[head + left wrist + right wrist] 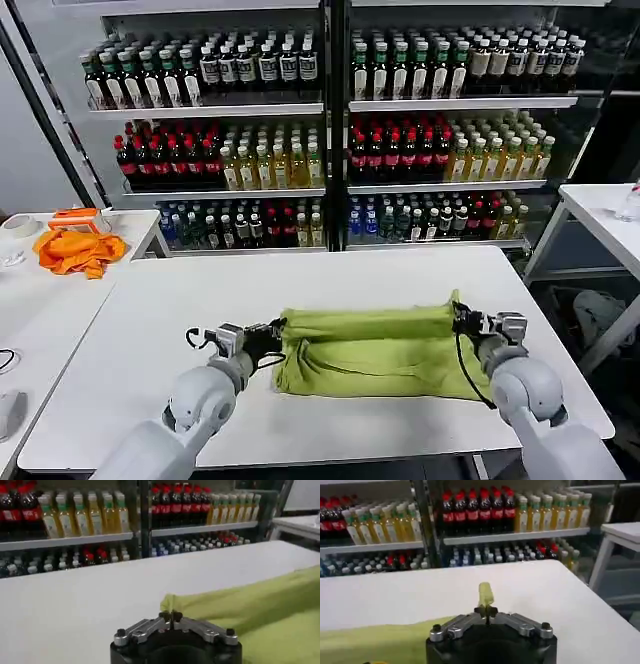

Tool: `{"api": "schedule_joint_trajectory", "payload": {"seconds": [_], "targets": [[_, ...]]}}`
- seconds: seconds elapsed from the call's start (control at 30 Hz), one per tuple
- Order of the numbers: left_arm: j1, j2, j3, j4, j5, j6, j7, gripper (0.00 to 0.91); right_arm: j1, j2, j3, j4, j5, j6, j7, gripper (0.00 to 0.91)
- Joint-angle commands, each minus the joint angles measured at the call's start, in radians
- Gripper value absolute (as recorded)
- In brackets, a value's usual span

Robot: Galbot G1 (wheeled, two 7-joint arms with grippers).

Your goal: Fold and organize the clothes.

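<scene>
Head view – T-shirt (pixel 380 350): lime yellow-green, lying on the white table (pixel 200 300) toward its near edge, already folded into a long band with a rolled far edge.
Head view – left gripper (pixel 272 334): at the band's left end, fingers closed on the cloth corner.
Head view – right gripper (pixel 462 318): at the band's right end, far corner, pinching a raised tuft of fabric.
Head view – surroundings: orange cloth (pixel 75 250) on a side table at left, well apart from the work; 2 bottle shelving units (pixel 330 110) behind.

Left wrist view – left gripper (pixel 170 616): both fingertips pressed together on a green corner of the T-shirt (pixel 260 605); the rest of the cloth trails away across the table (pixel 100 600).

Right wrist view – right gripper (pixel 486 611): fingers clamped together, a small upright tuft of T-shirt (pixel 485 594) standing above them; more green cloth lies low beside the gripper body.

Step in hand: a 2-corner hold at opposite ends of the band, judged to be mid-fold.
Next move calls for: both arms carrying their corners together at matched height and pace, keeping the edge taut, then laying it squarely along the far edge before letting go.
Risk: uneven travel would skew the fold.
</scene>
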Motion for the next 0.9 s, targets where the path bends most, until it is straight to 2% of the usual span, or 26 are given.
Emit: {"api": "schedule_joint_trajectory", "payload": {"seconds": [0.03, 0.07, 0.1, 0.23, 0.5, 0.67, 0.9], "targets": [[0.047, 0.006, 0.0, -0.016, 0.125, -0.015, 0.016, 0.695, -0.067, 0.028, 0.02, 0.0, -0.038, -0.001, 0.0, 0.595], [0.049, 0.006, 0.0, -0.015, 0.133, -0.016, 0.021, 0.846, -0.064, 0.03, 0.016, -0.005, -0.048, -0.001, 0.0, 0.907], [0.05, 0.004, -0.001, -0.014, 0.139, -0.016, 0.026, 0.907, -0.061, 0.034, 0.011, -0.008, -0.057, -0.001, -0.004, 0.907], [0.064, -0.002, -0.005, -0.023, 0.177, -0.021, 0.049, 0.907, -0.071, 0.044, 0.002, 0.0, -0.113, 0.0, -0.014, 0.907], [0.138, -0.03, -0.032, -0.098, 0.191, -0.019, 0.026, 0.907, -0.153, 0.069, 0.064, 0.088, -0.112, 0.01, -0.011, 0.907], [0.204, -0.119, -0.046, -0.123, 0.174, -0.066, -0.063, 0.907, -0.251, 0.099, 0.13, 0.173, -0.117, 0.02, -0.01, 0.907], [0.217, -0.252, -0.046, -0.036, 0.197, -0.099, -0.142, 0.907, -0.33, 0.121, 0.168, 0.2, -0.127, 0.033, -0.013, 0.907]]}}
